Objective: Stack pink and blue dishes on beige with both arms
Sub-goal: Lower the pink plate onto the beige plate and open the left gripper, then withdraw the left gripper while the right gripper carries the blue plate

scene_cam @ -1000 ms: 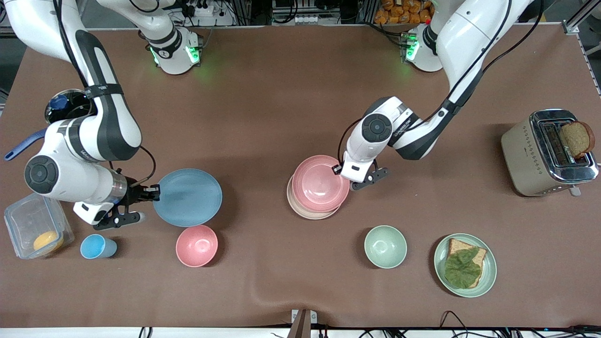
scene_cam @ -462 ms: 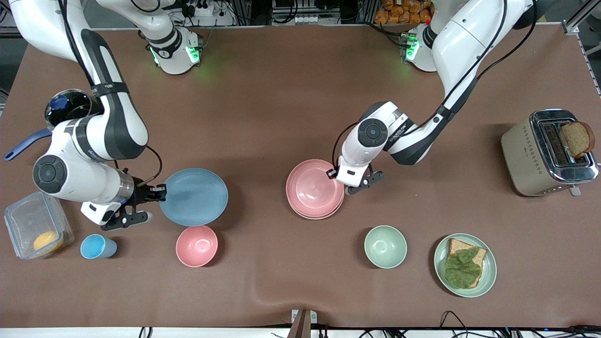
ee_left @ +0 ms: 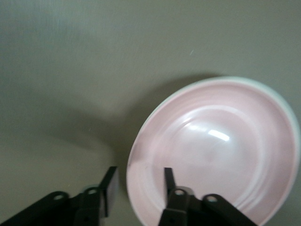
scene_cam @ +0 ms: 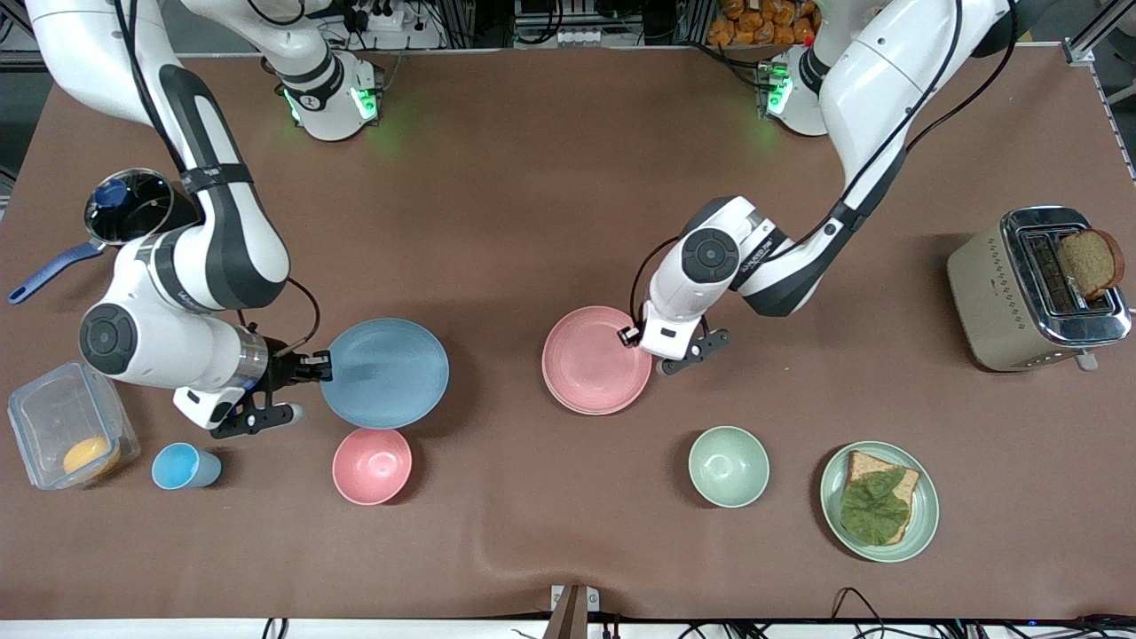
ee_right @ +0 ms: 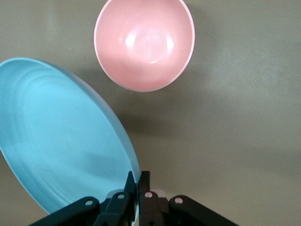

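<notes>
The pink plate point(scene_cam: 596, 359) lies flat on the beige plate and covers it almost fully. Only a thin pale rim point(ee_left: 280, 95) of the beige plate shows in the left wrist view. My left gripper point(scene_cam: 632, 335) is open at the pink plate's point(ee_left: 221, 150) edge toward the left arm's end, its fingers point(ee_left: 110, 188) straddling the rim without gripping it. My right gripper point(scene_cam: 321, 362) is shut on the rim of the light blue plate point(scene_cam: 386, 373), held tilted above the table. In the right wrist view, the blue plate point(ee_right: 61, 141) hangs from the gripper point(ee_right: 140, 181).
A pink bowl point(scene_cam: 372, 465) sits below the blue plate, nearer the camera, with a blue cup point(scene_cam: 182, 466) and a clear container point(scene_cam: 67, 435) beside it. A green bowl point(scene_cam: 729, 466), a green plate with a sandwich point(scene_cam: 879, 501) and a toaster point(scene_cam: 1034, 288) occupy the left arm's end.
The pink plate came down onto the beige plate and the left gripper opened. The right arm carried the blue plate toward the table's middle.
</notes>
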Motion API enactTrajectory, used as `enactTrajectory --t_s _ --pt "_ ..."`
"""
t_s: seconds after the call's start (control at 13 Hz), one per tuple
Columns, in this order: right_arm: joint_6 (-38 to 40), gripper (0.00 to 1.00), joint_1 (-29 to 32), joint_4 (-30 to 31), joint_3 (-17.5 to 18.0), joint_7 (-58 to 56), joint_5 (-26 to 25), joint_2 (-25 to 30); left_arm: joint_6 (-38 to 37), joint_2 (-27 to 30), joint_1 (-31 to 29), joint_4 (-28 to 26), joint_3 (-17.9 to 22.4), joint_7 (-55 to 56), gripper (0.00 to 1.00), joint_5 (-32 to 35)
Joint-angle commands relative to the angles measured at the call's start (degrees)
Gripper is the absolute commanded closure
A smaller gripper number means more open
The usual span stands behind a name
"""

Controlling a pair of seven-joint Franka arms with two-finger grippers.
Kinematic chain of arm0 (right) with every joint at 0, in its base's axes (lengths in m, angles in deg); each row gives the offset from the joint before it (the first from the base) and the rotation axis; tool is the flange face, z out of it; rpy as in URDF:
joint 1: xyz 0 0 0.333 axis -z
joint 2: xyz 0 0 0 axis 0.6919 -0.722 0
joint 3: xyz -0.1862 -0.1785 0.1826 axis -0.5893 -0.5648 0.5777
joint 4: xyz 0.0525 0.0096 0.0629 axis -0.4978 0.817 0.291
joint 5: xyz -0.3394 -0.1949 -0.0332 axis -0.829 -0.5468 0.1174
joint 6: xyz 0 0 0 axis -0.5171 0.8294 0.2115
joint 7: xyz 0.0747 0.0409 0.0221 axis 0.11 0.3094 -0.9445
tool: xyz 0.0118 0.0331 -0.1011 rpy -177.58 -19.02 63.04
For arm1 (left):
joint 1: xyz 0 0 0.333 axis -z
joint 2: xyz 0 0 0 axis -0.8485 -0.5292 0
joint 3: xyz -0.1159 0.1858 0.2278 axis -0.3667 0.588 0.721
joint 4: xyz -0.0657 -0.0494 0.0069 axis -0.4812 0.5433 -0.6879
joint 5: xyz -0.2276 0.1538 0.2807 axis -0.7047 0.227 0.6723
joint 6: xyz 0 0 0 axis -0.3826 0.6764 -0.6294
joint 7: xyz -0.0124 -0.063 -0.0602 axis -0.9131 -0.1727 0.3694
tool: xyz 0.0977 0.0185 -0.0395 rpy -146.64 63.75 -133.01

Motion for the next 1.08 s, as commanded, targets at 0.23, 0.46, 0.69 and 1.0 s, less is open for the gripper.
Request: enactTrajectory --t_s 0.23,0.46,0.69,1.0 --pt "0.6 1.0 -2.3 -2.6 -0.2 2.8 3.0 -1.6 -6.4 13.6 -5.3 1.2 0.2 -3.5 0.0 3.0" --pt "0.6 1.0 -4.6 -3.2 -0.2 7.2 4.1 -2.6 -7.1 19.4 -10.7 1.7 0.0 -7.4 0.0 7.5" --pt "0.2 1.0 -8.8 -5.4 -0.2 13.0 7.9 -5.5 -10.6 24.5 -17.2 1.9 -0.3 -19.3 0.0 6.6" --pt "-3.4 1.0 -15.6 -8.7 -0.2 22.3 14.2 -9.3 -19.6 29.0 -24.8 5.9 -0.5 -37.2 0.0 -1.7"
